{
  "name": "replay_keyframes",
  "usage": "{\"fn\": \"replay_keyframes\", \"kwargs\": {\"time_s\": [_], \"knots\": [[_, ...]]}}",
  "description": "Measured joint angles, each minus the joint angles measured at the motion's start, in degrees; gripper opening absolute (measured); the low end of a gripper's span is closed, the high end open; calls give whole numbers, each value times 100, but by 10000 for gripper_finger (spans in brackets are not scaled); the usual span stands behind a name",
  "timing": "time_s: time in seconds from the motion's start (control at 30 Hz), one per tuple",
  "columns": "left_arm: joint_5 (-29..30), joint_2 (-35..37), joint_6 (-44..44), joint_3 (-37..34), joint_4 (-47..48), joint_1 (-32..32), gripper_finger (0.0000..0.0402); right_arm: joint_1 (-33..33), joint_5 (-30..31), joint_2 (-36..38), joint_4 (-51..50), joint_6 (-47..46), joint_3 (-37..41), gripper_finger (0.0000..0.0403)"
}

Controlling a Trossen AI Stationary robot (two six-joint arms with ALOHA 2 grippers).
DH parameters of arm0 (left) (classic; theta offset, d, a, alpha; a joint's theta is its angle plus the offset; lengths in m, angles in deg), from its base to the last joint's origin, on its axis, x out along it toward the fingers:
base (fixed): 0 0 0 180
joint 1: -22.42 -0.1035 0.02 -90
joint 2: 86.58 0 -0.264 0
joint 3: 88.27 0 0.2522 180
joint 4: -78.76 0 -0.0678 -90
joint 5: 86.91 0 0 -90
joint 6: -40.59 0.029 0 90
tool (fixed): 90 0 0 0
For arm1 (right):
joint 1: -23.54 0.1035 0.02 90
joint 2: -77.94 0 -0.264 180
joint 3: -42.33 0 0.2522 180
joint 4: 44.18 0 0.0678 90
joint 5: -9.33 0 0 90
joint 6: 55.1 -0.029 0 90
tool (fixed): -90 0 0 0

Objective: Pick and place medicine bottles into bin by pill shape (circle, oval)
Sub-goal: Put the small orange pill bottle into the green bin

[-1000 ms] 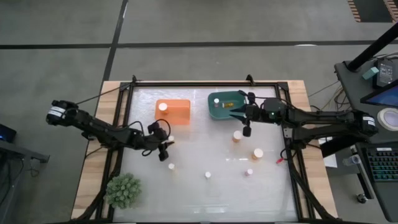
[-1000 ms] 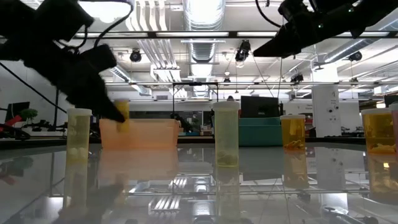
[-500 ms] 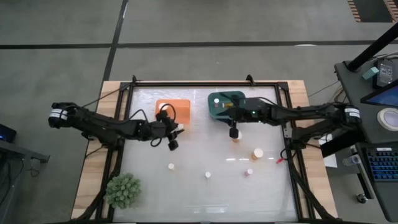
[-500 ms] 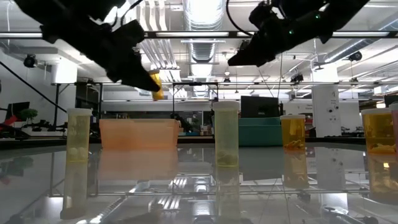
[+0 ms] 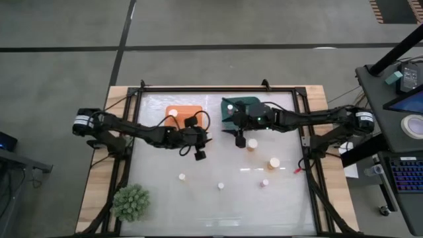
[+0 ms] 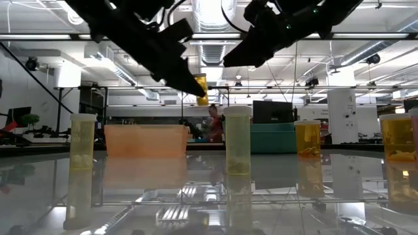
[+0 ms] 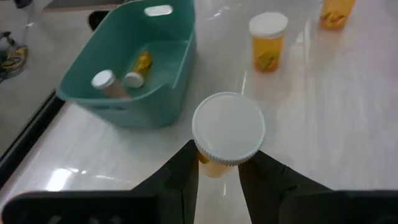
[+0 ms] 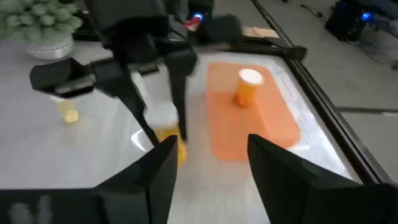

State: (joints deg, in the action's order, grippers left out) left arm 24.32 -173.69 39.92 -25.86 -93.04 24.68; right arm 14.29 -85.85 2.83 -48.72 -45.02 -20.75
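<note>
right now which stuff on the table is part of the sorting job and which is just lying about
Part of the job:
- bottle held in left gripper
- loose bottles on the table
- orange bin
- teal bin
- right gripper, open, empty

Just lying about:
- green plant

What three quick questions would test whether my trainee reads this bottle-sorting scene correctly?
1. The right gripper, facing the orange rectangular plastic bin, is: A) open and empty, B) shut on a bottle, C) out of view.
2. True or false: the orange rectangular plastic bin holds no bottle.
3. Fill in: the left gripper is shut on an amber plastic bottle with a ____ round cap.

Key: 1 A. 2 false, since one white-capped bottle stands in it. 3 white.
</note>
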Motion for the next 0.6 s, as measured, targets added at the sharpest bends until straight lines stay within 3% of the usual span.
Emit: {"fn": "replay_keyframes", "kwargs": {"time_s": [0.2,0.6], "knots": [[-349,-357,11,411,-16,-82,83,235,16,-407,-340,178,-361,203],[-354,-334,46,560,-2,-116,83,300,22,-754,-981,191,-814,203]]}}
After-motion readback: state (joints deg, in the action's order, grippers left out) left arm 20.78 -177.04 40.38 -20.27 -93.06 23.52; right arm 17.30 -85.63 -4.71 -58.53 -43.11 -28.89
